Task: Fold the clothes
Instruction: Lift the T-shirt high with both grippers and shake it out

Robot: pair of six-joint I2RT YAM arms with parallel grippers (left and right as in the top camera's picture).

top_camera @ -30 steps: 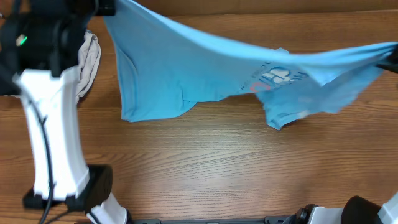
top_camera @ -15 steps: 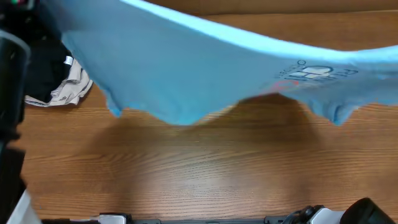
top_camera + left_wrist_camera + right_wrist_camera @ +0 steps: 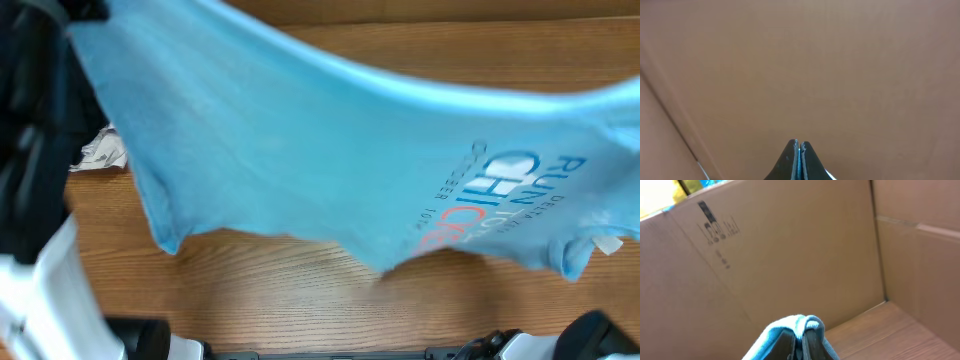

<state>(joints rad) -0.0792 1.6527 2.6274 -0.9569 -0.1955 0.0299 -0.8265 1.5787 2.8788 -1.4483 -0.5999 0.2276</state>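
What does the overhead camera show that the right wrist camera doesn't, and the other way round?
Overhead only: the shirt spread wide above the table, its lettering, and a pale garment at the left edge. Right wrist only: the right jaws shut on a bunched blue edge, with a printed cardboard wall behind. Both: the shirt and the table.
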